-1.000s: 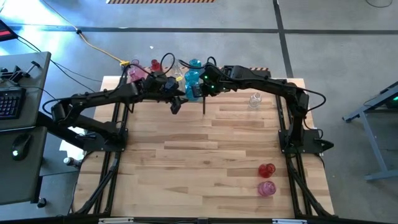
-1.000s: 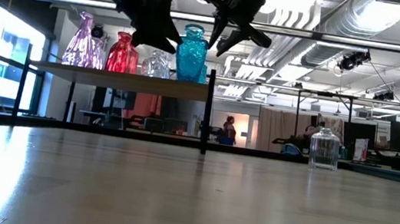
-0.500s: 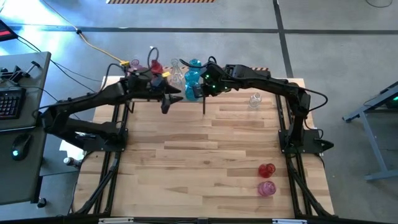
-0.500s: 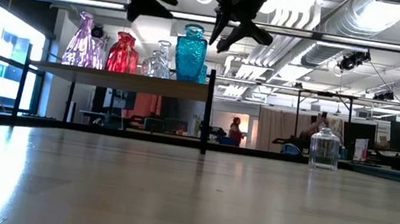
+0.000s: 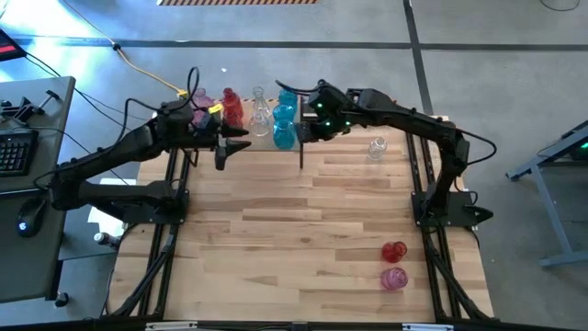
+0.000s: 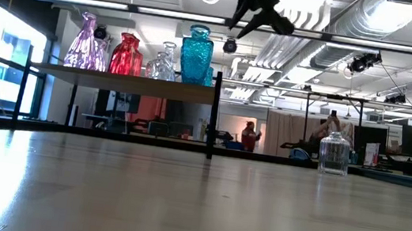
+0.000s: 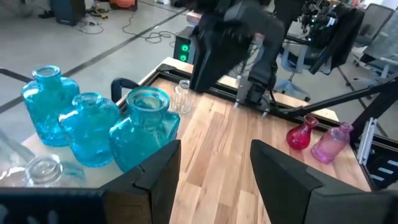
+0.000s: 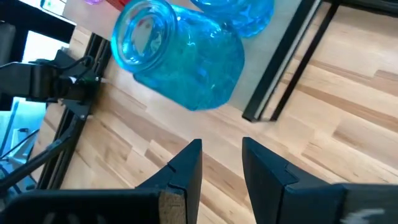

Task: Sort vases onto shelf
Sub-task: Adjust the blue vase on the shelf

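**Q:** Where do the vases stand, and which arm is better placed for the next one?

**A:** Most vases are on the shelf (image 5: 241,144) at the table's far edge: pink vase (image 5: 200,102), red vase (image 5: 231,107), clear vase (image 5: 260,108) and a cluster of blue vases (image 5: 285,119). Three wait on the table (image 5: 303,230): a clear jar (image 5: 376,147) just right of the shelf, and a red vase (image 5: 394,251) with a pink vase (image 5: 393,278) near the front right edge.

**Q:** And the grippers?

**A:** Both are raised and hold nothing. The right gripper (image 5: 300,134) hangs over the shelf's right end beside the blue cluster, fingers parted, a blue vase (image 8: 180,53) upright just ahead of it. The left gripper (image 5: 223,154) hangs over the shelf's front edge, likewise parted around empty air.

**Q:** So what does the next move turn on?

**A:** Likely the clear jar. It stands upright, mouth up, to the right of the right gripper, near it and well apart from the left gripper. The front pair also lies on the right arm's side.
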Controlling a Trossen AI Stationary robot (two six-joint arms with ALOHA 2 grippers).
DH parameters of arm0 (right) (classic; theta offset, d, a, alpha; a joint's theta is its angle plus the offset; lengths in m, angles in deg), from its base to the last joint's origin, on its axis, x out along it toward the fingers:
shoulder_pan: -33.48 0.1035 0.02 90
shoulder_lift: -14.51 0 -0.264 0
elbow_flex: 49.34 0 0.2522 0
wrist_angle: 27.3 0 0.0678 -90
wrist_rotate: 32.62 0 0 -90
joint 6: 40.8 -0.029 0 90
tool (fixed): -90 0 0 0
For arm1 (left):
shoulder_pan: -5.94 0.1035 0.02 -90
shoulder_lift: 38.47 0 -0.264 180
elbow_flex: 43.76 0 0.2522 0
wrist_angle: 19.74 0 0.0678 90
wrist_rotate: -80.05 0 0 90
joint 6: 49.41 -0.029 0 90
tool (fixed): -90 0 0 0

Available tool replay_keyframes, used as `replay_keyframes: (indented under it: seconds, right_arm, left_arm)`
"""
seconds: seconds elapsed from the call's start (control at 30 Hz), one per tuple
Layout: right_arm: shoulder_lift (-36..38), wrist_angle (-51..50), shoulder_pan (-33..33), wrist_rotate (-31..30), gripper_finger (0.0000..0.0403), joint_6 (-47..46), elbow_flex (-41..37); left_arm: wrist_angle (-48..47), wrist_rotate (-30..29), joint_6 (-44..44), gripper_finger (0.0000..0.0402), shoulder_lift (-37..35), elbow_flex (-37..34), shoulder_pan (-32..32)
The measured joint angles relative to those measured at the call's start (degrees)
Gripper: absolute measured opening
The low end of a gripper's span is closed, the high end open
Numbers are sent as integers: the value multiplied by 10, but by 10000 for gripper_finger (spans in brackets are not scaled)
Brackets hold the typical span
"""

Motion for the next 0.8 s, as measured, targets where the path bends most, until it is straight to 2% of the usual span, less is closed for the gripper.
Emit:
replay_keyframes:
  seconds: [0.13,0.3,0.5,0.8]
  right_arm:
    - [25,-19,0,-8,94,3,0]
    - [44,-10,-2,-34,94,4,0]
    - [44,89,-6,-37,94,13,1]
    - [42,233,-31,-37,94,34,1]
  left_arm:
    - [-28,-5,-13,186,-12,0,0]
    - [-70,-47,-30,186,-10,0,0]
    - [-62,-96,-49,186,21,0,0]
    - [-19,-117,-74,186,88,0,0]
